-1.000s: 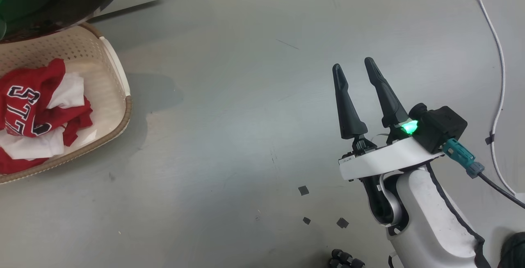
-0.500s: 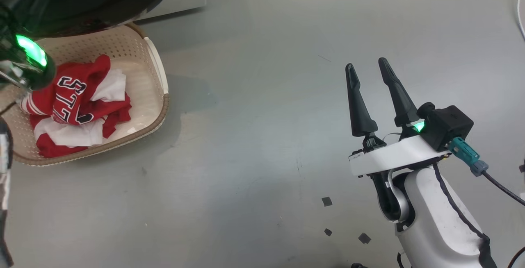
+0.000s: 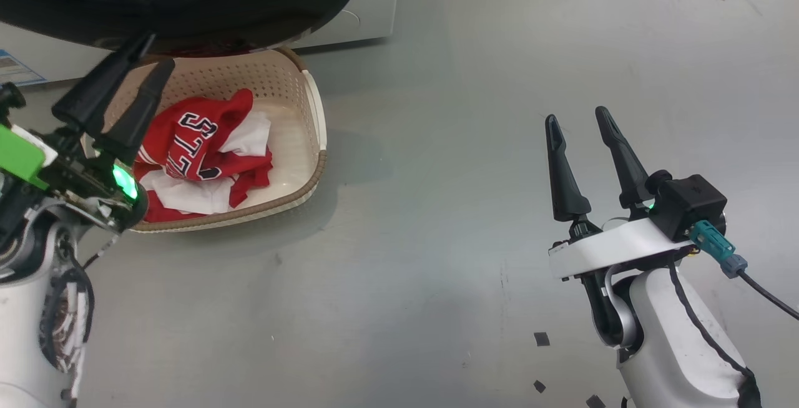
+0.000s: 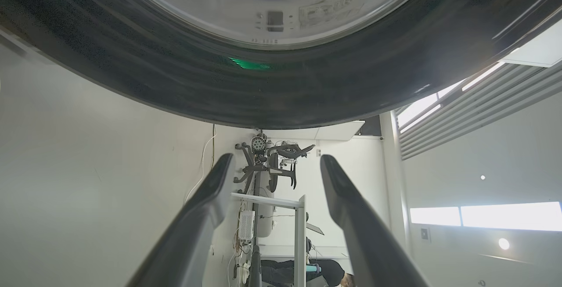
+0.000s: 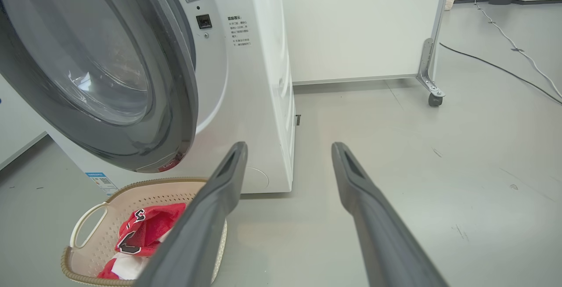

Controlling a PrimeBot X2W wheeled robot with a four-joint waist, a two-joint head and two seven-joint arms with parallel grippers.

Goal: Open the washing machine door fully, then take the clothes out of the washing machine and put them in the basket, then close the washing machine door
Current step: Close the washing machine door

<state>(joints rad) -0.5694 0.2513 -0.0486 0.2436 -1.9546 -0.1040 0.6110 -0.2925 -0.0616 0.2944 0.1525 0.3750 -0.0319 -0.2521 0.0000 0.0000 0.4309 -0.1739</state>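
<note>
1. Lying bunched in the basket [image 3: 314,115], the clothes [image 3: 200,152] sit just right of the left gripper [image 3: 158,51]; their dark blue lettering shows "ST", the rest folded away.
2. Left gripper and right gripper [image 3: 577,116] both stand spread wide, holding nothing.
3. The washing machine door [image 3: 249,15] hangs open ahead of the left fingertips; the blue label [image 5: 102,182] on the washing machine [image 5: 259,80] is too small to read.
4. Smooth grey floor [image 3: 437,146]; a wheeled white partition [image 5: 360,23] stands beyond the right gripper.

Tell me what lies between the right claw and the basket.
Bare grey floor; the head view shows nothing standing between the right claw and the basket.
</note>
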